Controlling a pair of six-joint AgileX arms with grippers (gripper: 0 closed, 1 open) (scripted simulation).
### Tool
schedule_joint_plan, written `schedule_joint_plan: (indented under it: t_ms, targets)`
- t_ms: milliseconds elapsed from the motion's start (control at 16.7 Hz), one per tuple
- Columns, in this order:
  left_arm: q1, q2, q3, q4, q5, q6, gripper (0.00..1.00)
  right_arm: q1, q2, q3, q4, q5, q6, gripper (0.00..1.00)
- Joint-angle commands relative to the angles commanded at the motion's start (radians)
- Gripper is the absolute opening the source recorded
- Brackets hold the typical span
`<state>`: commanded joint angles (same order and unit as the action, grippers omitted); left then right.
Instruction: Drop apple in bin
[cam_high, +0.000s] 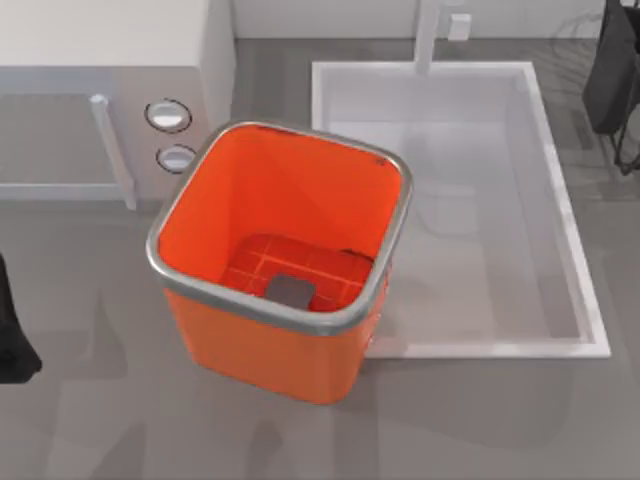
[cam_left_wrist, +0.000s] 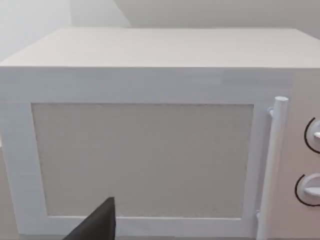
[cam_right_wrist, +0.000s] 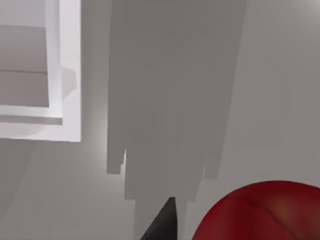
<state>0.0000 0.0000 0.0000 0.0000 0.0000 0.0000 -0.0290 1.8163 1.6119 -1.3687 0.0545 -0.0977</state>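
Observation:
The bin (cam_high: 260, 345) is a large orange square tub with a silver rim, standing open in the middle of the table; its gridded floor carries a grey square. The apple (cam_right_wrist: 260, 212), glossy and dark red, sits very close to the camera in the right wrist view, beside a dark part of my right gripper (cam_right_wrist: 162, 225). Whether the gripper holds it cannot be told. My right arm (cam_high: 615, 80) is at the table's far right edge, away from the bin. My left arm (cam_high: 12, 340) stays parked at the left edge.
A white sink basin (cam_high: 570, 250) lies right of the bin, almost touching it. A white microwave (cam_high: 110, 60) with two knobs and a bar handle (cam_left_wrist: 272, 165) stands at the back left. Bare grey counter runs along the front.

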Motion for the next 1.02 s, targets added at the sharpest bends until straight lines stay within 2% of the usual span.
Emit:
schedule_joint_plan:
  t_ms: [360, 540, 780, 1020]
  targets:
    - [0.000, 0.000, 0.000, 0.000, 0.000, 0.000, 1.00, 0.006, 0.006, 0.007, -0.001, -0.004, 0.008, 0.00]
    - [0.000, 0.000, 0.000, 0.000, 0.000, 0.000, 1.00, 0.040, 0.032, 0.098, -0.033, -0.032, 0.065, 0.00]
    - [0.000, 0.000, 0.000, 0.000, 0.000, 0.000, 1.00, 0.128, 0.123, 0.367, -0.123, -0.107, 0.201, 0.00]
    - [0.000, 0.000, 0.000, 0.000, 0.000, 0.000, 1.00, 0.240, 0.285, 0.775, -0.254, -0.206, 0.363, 0.00]
